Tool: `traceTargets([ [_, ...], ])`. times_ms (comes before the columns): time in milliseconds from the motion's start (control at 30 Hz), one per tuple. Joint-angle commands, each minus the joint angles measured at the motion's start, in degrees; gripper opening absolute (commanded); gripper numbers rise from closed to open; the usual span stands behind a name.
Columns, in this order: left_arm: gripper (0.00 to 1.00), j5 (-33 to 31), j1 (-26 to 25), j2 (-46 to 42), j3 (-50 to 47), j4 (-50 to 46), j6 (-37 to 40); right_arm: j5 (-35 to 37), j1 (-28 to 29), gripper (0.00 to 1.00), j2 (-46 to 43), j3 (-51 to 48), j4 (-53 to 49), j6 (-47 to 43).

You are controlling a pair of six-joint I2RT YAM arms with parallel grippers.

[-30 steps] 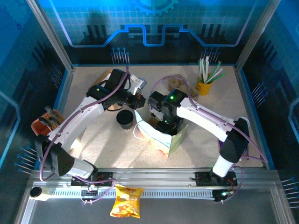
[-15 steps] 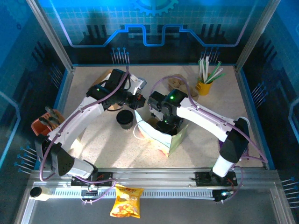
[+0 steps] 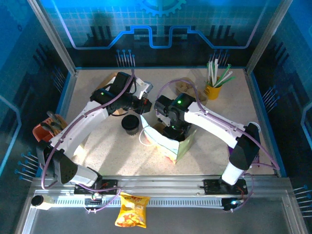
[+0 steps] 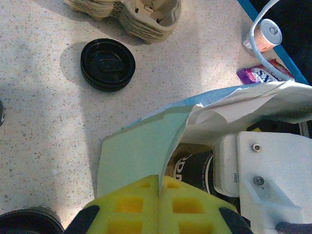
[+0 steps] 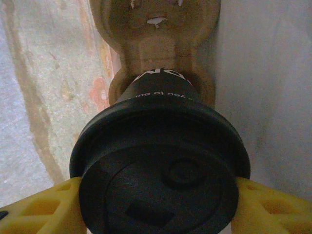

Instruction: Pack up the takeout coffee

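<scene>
The takeout coffee [image 5: 161, 161], a cup with a round black lid and a dark wall with white lettering, sits in a brown cardboard carrier [image 5: 156, 29] inside the pale green paper bag [image 3: 181, 145]. My right gripper [image 5: 161, 209] reaches down into the bag [image 5: 273, 97] and is shut on the cup, one yellow finger on each side of the lid. My left gripper [image 4: 159, 195] is shut on the bag's upper edge [image 4: 141, 151] and holds the mouth apart; the cup [image 4: 195, 168] shows through the opening. In the top view the left gripper [image 3: 145, 106] is at the bag's left corner. A second black-lidded cup [image 3: 129, 123] stands on the table left of the bag.
A stack of black lids [image 4: 107, 64] and cardboard carriers [image 4: 141, 14] lie behind the bag. A yellow holder of straws [image 3: 213, 90] stands at the back right. A can [image 4: 267, 34] and a purple packet [image 4: 261, 75] lie by the blue edge. A chips bag [image 3: 132, 210] rests on the front rail.
</scene>
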Motion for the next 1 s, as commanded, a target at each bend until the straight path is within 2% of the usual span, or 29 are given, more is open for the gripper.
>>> traceTargets([
  [0,0.00,-0.08,-0.31,-0.92,-0.68,-0.27,-0.23,-0.63,-0.56,0.37,0.80,1.09,-2.31,-0.78],
  [667,0.00,-0.21,-0.31,-1.04,-0.82,-0.32,-0.13,-1.10,0.14,0.36,-0.53,5.67,-5.57,-1.02],
  [967,0.00,-0.16,-0.31,-1.03,-0.84,-0.32,-0.12,-1.18,-0.15,0.36,-0.11,4.37,-5.17,-1.48],
])
